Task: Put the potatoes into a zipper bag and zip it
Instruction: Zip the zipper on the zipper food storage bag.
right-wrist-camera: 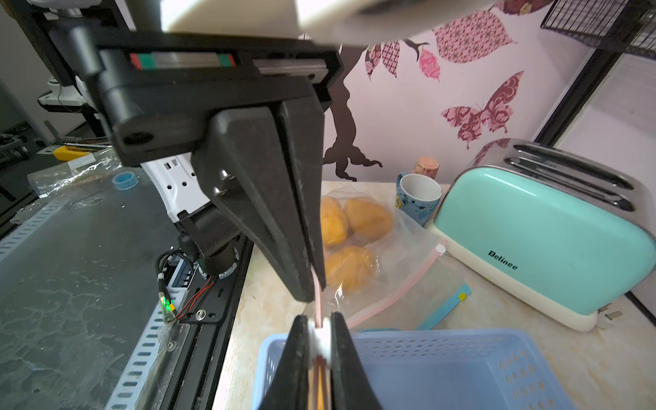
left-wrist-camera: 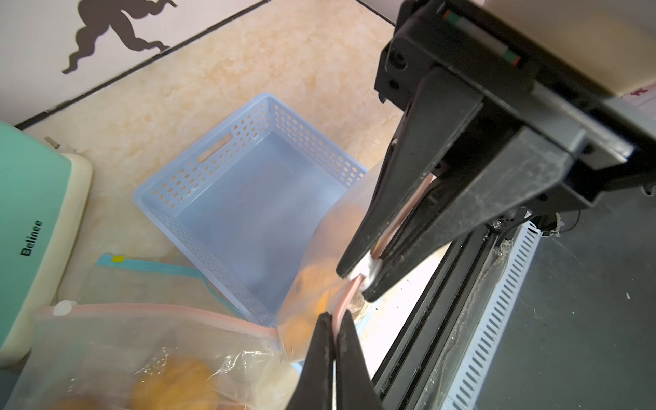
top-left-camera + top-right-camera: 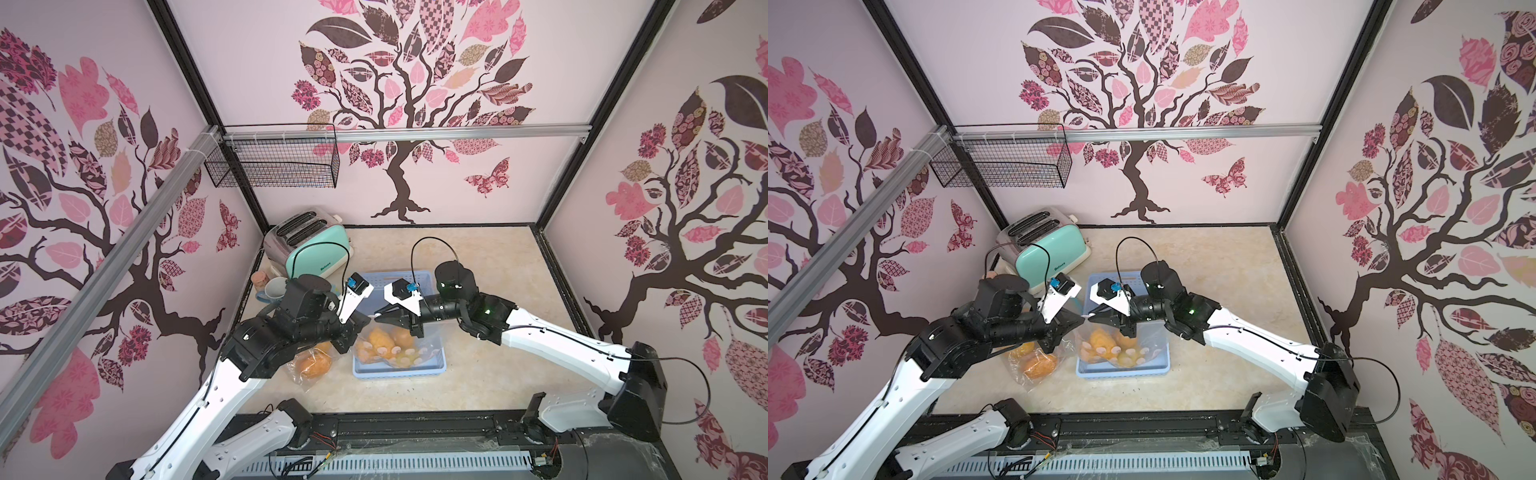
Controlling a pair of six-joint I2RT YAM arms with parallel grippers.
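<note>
Clear plastic zipper bag [image 3: 426, 338] of orange-yellow potatoes [image 3: 380, 338] sat in pale-blue perforated basket [image 3: 399, 372] | left gripper [image 2: 335, 316] pinched pink zip strip [image 2: 346, 296]; right gripper [image 1: 318, 321] clamped white slider [image 1: 321, 342] | your risk: skewed pull could free the strip.

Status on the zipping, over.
Left gripper shut on zipper strip; right gripper shut on slider. Potatoes bagged, over blue basket. Nothing blocking.

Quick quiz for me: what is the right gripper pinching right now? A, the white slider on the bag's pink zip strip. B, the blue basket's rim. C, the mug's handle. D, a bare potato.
A: in the right wrist view the right gripper is closed on the white slider, which sits on the pink zip strip.
</note>
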